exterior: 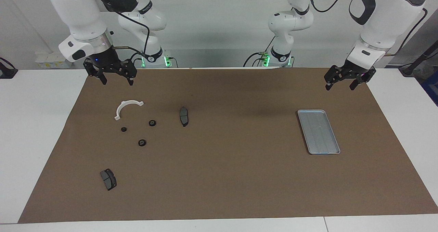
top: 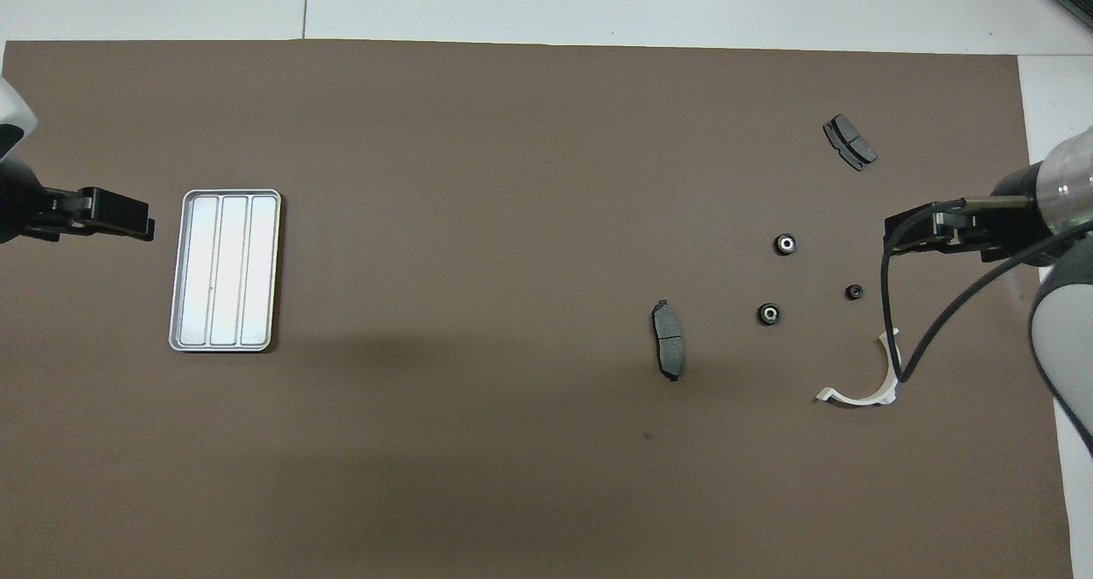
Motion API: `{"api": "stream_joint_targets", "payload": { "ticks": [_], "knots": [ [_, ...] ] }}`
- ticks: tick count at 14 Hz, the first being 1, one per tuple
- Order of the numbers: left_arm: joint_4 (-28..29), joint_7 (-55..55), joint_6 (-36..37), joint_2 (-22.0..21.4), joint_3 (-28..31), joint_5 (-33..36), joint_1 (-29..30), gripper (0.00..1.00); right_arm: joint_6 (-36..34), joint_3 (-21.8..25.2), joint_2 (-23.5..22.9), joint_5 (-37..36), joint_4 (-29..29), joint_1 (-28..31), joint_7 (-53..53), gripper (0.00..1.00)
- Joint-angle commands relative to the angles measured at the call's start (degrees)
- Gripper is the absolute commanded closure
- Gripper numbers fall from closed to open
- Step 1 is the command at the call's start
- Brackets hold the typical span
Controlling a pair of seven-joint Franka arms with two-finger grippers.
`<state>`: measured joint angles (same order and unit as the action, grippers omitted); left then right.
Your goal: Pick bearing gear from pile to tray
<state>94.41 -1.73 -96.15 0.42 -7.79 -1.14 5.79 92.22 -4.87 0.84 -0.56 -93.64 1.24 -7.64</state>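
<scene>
Three small black round bearing gears with pale centres are lying loose in the pile at the right arm's end of the counter: one nearest the robots, a smaller one beside it, and one farther out, all well apart from each other. Around them are sitting a white curved half-ring bracket nearer the robots, a dark grey brake pad toward the middle, and a second dark grey brake pad farthest out. The flat ribbed silver-grey metal tray is waiting with nothing in it at the left arm's end, on the brown mat. No gear is being held yet, so the step in hand looks to be the first reach. It would be done best by descending straight over one gear with the fingers straddling its rim, clear of the bracket. The right hand is hanging above the mat's edge near the bracket, fingers spread and holding nothing. The left hand is waiting raised over the mat's corner near the tray, likewise open with nothing in it.
</scene>
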Motion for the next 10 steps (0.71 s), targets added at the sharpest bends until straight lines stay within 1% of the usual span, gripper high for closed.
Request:
{"api": "stream_joint_targets", "payload": {
  "ticks": [1,5,10],
  "knots": [
    [1.74,-0.99,0.27,-1.82,-0.20,-0.80,0.89,0.00,-0.20,-0.41,0.30,0.47,-0.05,1.22,1.12,0.00],
    [1.74,-0.99,0.27,-1.82,-0.20,-0.80,0.89,0.00,-0.64,-0.23,0.30,0.47,-0.14,2.10,1.05,0.00],
    [1.74,-0.99,0.18,-1.82,-0.20,-0.80,0.89,0.00,-0.55,-0.23,0.39,0.38,-0.31,1.57,1.22,0.00]
  ]
}}
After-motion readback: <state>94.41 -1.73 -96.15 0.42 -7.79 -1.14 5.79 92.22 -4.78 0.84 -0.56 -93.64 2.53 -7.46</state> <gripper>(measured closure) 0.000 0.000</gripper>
